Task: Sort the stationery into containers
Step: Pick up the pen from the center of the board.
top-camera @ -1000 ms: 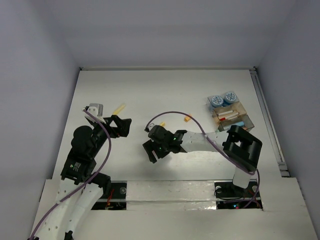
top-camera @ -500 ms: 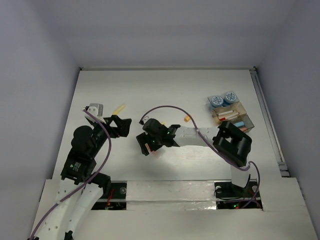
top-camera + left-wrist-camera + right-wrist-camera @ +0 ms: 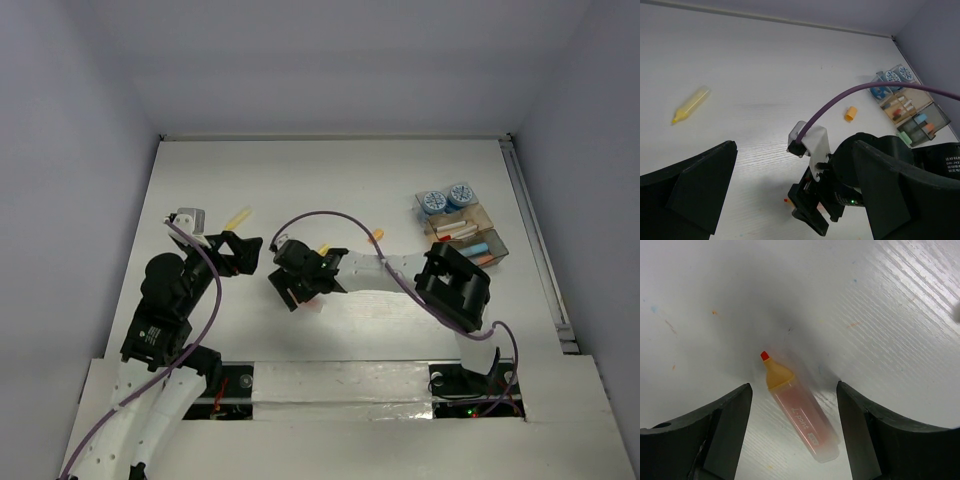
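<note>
Found the short translucent orange plastic highlighter point(image 3: 799, 412) lying flat well left of the grouped shallow plastic-and-wood trays point(image 3: 483, 213), judged light, stiff, slick, best pinched mid-barrel, straddled untouched by the black right gripper's point(image 3: 793, 387) parted jaws, with the left gripper point(image 3: 240, 252) gaping farther left.

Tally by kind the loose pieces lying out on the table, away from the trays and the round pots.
Pens: 2, a yellow pen and an orange pen
Short stubs: 2, an orange stub and a yellow stub
Total: 4
</note>
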Tool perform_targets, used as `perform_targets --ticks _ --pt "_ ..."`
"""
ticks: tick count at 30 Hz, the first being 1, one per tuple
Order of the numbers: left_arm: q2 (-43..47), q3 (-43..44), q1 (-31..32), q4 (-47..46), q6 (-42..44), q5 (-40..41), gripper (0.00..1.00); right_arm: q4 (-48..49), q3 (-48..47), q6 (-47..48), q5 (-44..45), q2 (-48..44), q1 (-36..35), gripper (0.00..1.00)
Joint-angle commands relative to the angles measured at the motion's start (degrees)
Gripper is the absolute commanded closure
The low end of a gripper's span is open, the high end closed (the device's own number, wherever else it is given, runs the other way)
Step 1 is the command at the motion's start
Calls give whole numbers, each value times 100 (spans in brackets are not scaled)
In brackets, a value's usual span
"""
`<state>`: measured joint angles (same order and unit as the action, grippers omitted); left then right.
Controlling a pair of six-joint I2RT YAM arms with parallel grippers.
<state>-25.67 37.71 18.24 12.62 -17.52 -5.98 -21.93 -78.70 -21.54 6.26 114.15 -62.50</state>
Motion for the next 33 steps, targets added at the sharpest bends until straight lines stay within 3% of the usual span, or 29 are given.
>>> perform_targets --ticks 1,5,11,14,16,21,24,33 --pt "45 157 -40 -269 3 -26 1 -522 -128 396 121 160 -78 25" --pt "45 157 -40 -278 3 -18 1 -803 -312 650 217 301 -78 29" --pt "36 157 -40 -260 -6 26 1 -1014 -603 774 437 652 -131 44" --pt "27 166 -40 -252 -23 70 1 -1024 -603 730 472 723 -131 58" --pt "27 149 -40 -260 -41 79 1 -1023 -559 686 490 714 -131 75" --pt "-122 61 -40 -392 -138 -254 1 -839 -393 484 683 443 -131 95" --pt "-262 52 -40 -427 -138 -474 1 -629 -252 344 832 -4 9 100" --pt "-333 -177 -40 -840 -410 -1458 1 443 153 80 1552 -1912 299 100"
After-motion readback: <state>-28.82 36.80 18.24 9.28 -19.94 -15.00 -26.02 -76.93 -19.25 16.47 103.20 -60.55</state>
